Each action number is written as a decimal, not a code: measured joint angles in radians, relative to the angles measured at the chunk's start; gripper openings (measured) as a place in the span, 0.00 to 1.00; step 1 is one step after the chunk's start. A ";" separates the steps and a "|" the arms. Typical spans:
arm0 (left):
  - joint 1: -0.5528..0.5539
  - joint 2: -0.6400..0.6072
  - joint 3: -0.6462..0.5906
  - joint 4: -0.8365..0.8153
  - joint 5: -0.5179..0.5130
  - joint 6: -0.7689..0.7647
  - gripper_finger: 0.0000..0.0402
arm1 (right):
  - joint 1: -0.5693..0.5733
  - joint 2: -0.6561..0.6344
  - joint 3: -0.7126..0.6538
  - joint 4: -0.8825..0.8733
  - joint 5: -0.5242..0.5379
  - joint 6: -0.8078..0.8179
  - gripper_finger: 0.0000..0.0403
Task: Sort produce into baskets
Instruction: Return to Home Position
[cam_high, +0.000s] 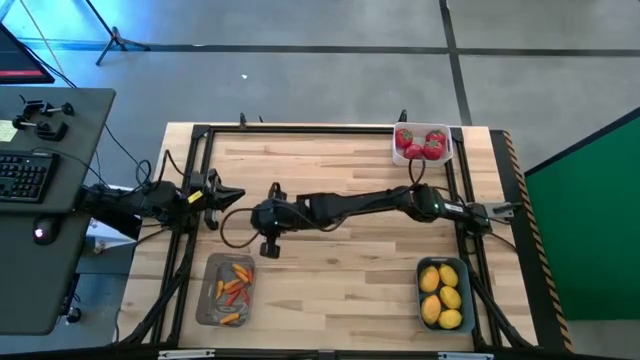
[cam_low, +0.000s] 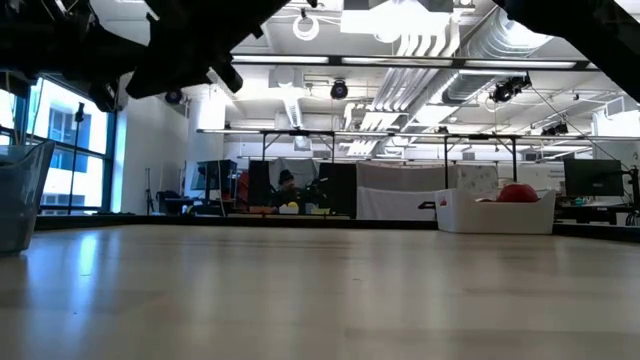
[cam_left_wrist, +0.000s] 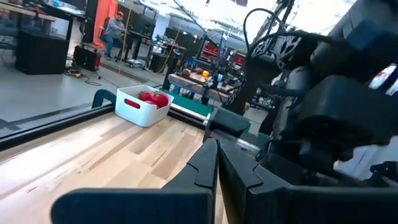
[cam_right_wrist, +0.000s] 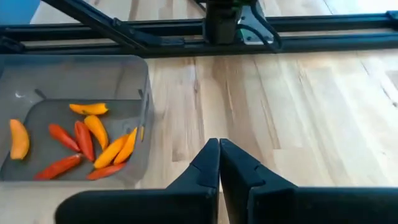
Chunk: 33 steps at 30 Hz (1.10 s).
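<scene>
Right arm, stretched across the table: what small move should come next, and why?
Probably draw the right gripper back toward its own side. Its fingers are shut on nothing; peppers lie in the grey tray, red fruits in the white tray, lemons in the blue tray, no loose produce shows on the table. The left gripper waits at the left edge.

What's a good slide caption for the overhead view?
Red fruits in white basket, lemons in teal basket, peppers in grey tray; right gripper over left part of table, left gripper at left edge, both shut.
</scene>
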 joint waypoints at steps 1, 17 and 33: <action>0.000 0.000 0.000 -0.002 -0.004 0.000 0.00 | -0.003 -0.003 0.000 -0.001 -0.018 -0.006 0.00; 0.000 0.000 0.000 -0.015 -0.018 0.017 0.00 | -0.017 -0.186 -0.454 0.333 -0.105 0.040 0.00; 0.000 0.000 0.001 -0.095 -0.084 0.043 0.00 | -0.126 -0.911 -1.381 0.676 -0.084 0.041 0.00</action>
